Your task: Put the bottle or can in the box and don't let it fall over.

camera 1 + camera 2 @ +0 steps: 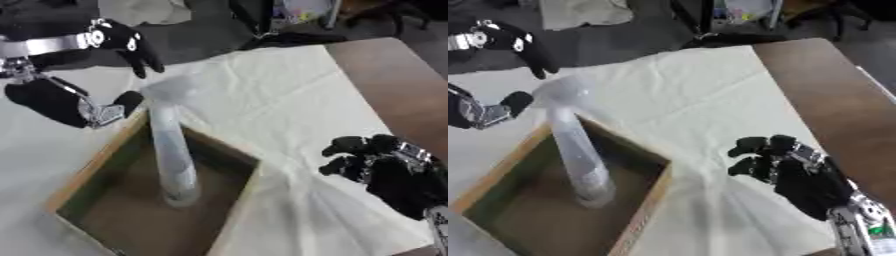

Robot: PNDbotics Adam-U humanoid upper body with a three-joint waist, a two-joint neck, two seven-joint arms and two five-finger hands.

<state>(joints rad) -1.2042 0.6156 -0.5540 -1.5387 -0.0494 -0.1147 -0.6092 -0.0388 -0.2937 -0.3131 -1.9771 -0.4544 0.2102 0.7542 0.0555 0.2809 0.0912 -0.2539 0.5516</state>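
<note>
A tall clear bottle (172,155) stands inside the wooden box (87,167), base down on the box floor toward the middle, leaning a bit so its top tips toward the far-left rim. Its upper end looks pale and blurry, sticking up well above the box wall. The box sits at the near-left part of the table, on a cream cloth (280,95) w/ creases running across it; bare brown table (394,85) shows along the right side.

The left hand (118,47) is up by the bottle's top: fingers spread out above and behind the neck, thumb (127,100) lower down just beside the neck on the left. Fingers look straightened, not wrapped round the bottle — released, w/ a gap between the upper fingers and the top. Can't tell if the thumb tip is touching the bottle or only v. close to it.

The right hand (785,167) rests over the cloth at the near-right, well apart from box & bottle, fingers stretched out toward the box, holding nothing.

Beyond the far edge of the table there's dark floor and some clutter, too unclear to make out
</note>
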